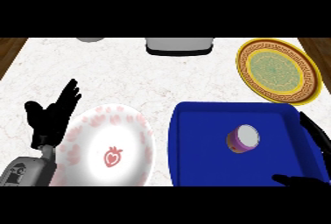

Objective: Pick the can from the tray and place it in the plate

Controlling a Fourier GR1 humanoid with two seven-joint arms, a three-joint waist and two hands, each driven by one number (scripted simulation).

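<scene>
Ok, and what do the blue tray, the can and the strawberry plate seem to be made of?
Blue tray: likely plastic, given its uniform matte colour and rounded raised rim.
Can: probably metal, with a pale end face and a purple wall, though the look leaves it open.
Strawberry plate: looks like glazed ceramic, smooth white with pink printed marks.

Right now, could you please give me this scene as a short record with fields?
tray: blue, at the view's lower right
can: purple, inside the tray, not held
white plate: strawberry motif, left of the tray
yellow plate: patterned, beyond the tray
left hand: open, resting beside the white plate
right hand: open at the tray's right edge, holding nothing
</scene>
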